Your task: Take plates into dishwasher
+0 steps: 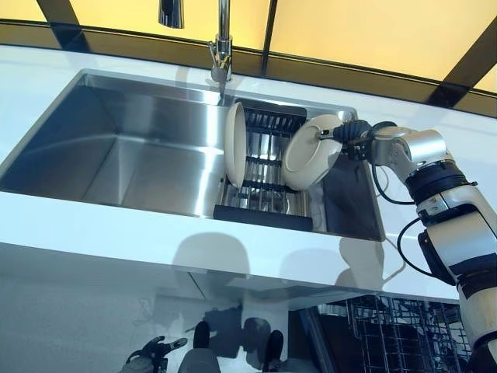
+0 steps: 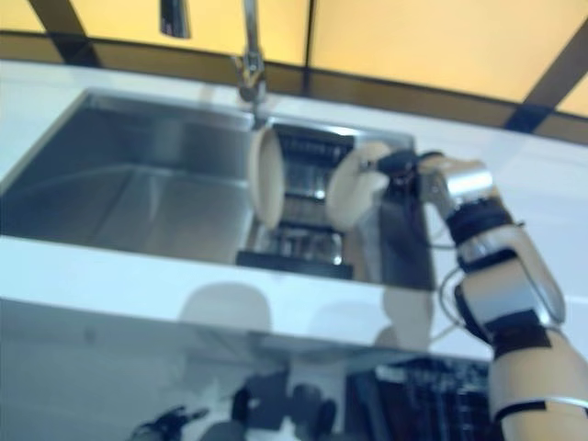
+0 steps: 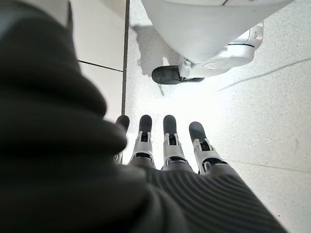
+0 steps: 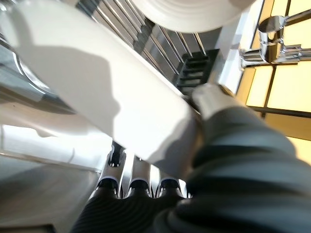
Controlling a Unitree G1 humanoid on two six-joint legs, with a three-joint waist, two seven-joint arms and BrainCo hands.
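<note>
My right hand fingers curled with thumb pinching a cream plate by its rim, plate tilted over the dish rack in the sink, second plate upright in that rack, forearm reaching in from the sink's right, my left hand down low, fingers straight, holding nothing

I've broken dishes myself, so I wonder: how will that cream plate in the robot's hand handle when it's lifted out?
The plate looks rigid and glazed, so probably slippery and breakable. The right hand pinches only its rim, so it may swing or slip.
</note>
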